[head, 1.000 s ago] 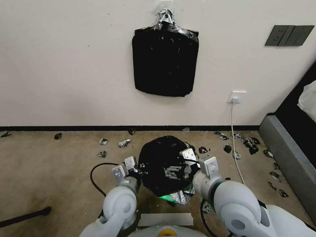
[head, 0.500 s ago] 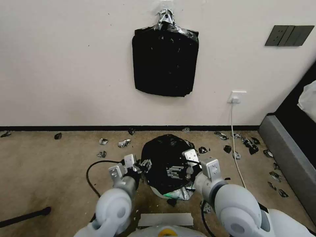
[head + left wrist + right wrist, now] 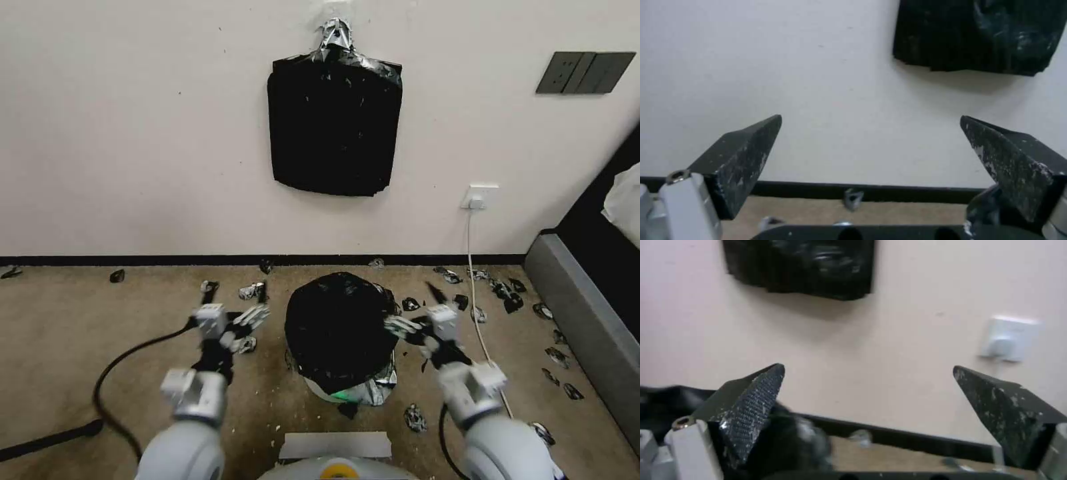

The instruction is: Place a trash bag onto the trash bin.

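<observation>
From the head view, the trash bag [image 3: 339,327] lies draped over the trash bin [image 3: 328,392], covering its mouth and most of its wall; only a sliver of white shows at the near base, beside a crumpled silvery fold of film. The bin stands on the carpet in the middle of the floor, a little out from the wall. The left gripper [image 3: 235,319] hangs to the left of the bin with its jaws spread and nothing in them. The right gripper [image 3: 417,322] hangs to the right, jaws likewise spread and empty, its tips just beside the bag's right edge. On the wall above hangs the flat stack of bags [image 3: 335,123], and small black scraps [image 3: 505,290] litter the carpet along the skirting.

The left wrist view looks past its two parted fingers [image 3: 744,160] at the bare wall, with the hanging stack's lower edge at the far side.

The right wrist view shows its fingers [image 3: 751,403] equally parted, black film bunched close by one of them, and a wall socket [image 3: 1008,343] beyond.

The bag appears seated, so the step in hand looks like the release. Any next move would call for checking that the film grips the rim all round, particularly at the near side where it bunches.
</observation>
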`<state>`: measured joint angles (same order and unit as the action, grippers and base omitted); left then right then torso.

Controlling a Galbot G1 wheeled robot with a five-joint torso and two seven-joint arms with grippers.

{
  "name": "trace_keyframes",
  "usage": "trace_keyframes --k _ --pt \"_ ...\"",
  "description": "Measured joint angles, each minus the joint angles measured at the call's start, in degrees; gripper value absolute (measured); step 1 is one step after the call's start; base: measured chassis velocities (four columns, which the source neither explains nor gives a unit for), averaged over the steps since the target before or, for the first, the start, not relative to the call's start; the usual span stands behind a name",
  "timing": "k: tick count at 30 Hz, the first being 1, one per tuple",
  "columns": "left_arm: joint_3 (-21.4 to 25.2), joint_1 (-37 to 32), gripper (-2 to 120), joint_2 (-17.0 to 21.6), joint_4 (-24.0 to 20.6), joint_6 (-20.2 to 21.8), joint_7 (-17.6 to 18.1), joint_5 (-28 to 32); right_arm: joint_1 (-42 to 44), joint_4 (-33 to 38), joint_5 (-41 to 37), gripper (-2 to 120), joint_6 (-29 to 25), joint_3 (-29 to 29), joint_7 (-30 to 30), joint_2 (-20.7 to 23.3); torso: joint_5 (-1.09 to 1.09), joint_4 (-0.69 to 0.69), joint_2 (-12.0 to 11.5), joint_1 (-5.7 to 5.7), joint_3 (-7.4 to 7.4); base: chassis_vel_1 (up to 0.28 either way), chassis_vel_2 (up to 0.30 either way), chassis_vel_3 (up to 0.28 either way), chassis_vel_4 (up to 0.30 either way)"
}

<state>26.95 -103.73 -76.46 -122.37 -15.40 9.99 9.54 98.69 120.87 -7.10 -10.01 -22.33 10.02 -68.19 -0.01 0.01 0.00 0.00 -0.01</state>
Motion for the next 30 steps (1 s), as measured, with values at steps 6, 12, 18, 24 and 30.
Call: trace_keyframes --k 6,12,18,24,30 --pt "3.6 -7.0 100 -2.8 2.1 -8.8 -2.1 -3.1 3.9 -1.9 4.2 100 -6.0 -4.1 -1.1 -5.9 0.01 0.0 0.0 0.0 0.0 0.0 0.0 0.0 0.0" --pt "4.1 -8.3 100 -3.4 3.2 -12.1 -3.1 -4.5 8.3 -2.6 6.2 100 -11.1 -6.0 -1.1 -10.1 -0.01 -0.03 0.0 0.0 0.0 0.0 0.0 0.0 0.0" --pt "3.8 -8.1 100 -3.3 3.3 -12.1 -3.1 -4.5 8.8 -2.6 6.4 100 -11.9 -6.2 -0.8 -10.7 0.0 -0.01 0.0 0.0 0.0 0.0 0.0 0.0 0.0" --pt "3.6 -8.0 100 -3.2 3.3 -11.8 -3.0 -4.3 8.6 -2.6 6.2 100 -11.6 -6.0 -0.6 -10.5 0.0 -0.01 0.0 0.0 0.01 0.0 0.0 0.0 0.0" --pt "3.6 -7.9 100 -3.2 3.3 -11.7 -3.0 -4.2 8.5 -2.5 6.0 100 -11.4 -5.9 -0.6 -10.4 0.01 -0.01 0.0 0.0 0.01 0.0 0.0 0.0 0.0"
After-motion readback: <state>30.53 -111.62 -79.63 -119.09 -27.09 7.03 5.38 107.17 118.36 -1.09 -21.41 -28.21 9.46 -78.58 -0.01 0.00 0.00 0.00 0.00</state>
